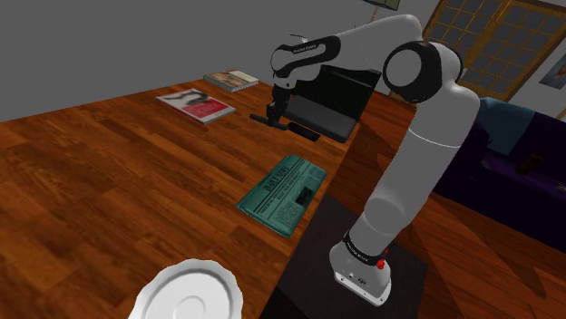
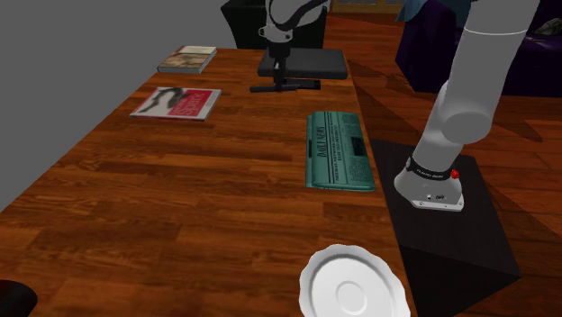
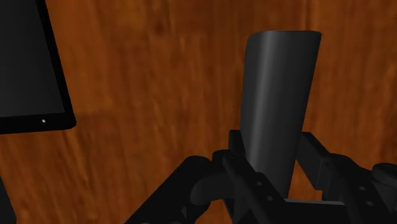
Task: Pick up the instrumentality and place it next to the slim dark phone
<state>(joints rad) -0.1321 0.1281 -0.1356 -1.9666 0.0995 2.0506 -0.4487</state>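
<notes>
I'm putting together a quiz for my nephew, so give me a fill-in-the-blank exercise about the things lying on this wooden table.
1. The folded newspaper is printed on ___ paper.
2. The scalloped plate near the table's edge is coloured ___.
3. The gripper is closed on a long dark bar, well away from the magazine with the ___ and white cover.

Missing words: green; white; red.

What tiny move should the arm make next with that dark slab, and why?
Probably a short, straight lift. The tool looks shut on the slim dark slab, which is low at the wooden table, close beside the black laptop. Raising it first should clear the wood and the laptop's edge before any sideways carry.
</notes>
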